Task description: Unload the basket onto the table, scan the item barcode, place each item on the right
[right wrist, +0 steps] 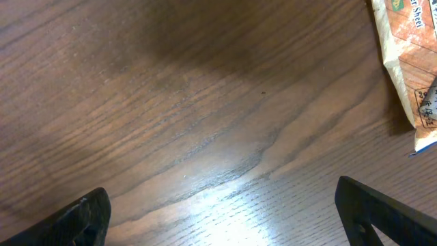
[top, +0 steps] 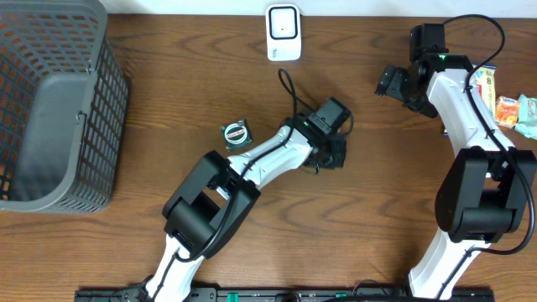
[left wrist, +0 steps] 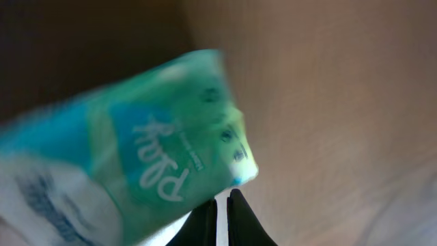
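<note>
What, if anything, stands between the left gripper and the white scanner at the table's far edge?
Nothing visible does. Bare table lies between the left gripper and the scanner; the small green-labelled item sits off to one side, and only the arm's own black cable loops there.

A grey plastic lattice basket (top: 50, 101) is standing at the left end of the brown wooden table (top: 168, 50). A small square green-and-black packet (top: 237, 132) is lying near the table's middle. Orange and pale-green crinkled snack packets (top: 506, 109) are lying at its right edge.

left gripper (left wrist: 223, 198) apparently closed, right gripper (right wrist: 222, 205) wide
</note>
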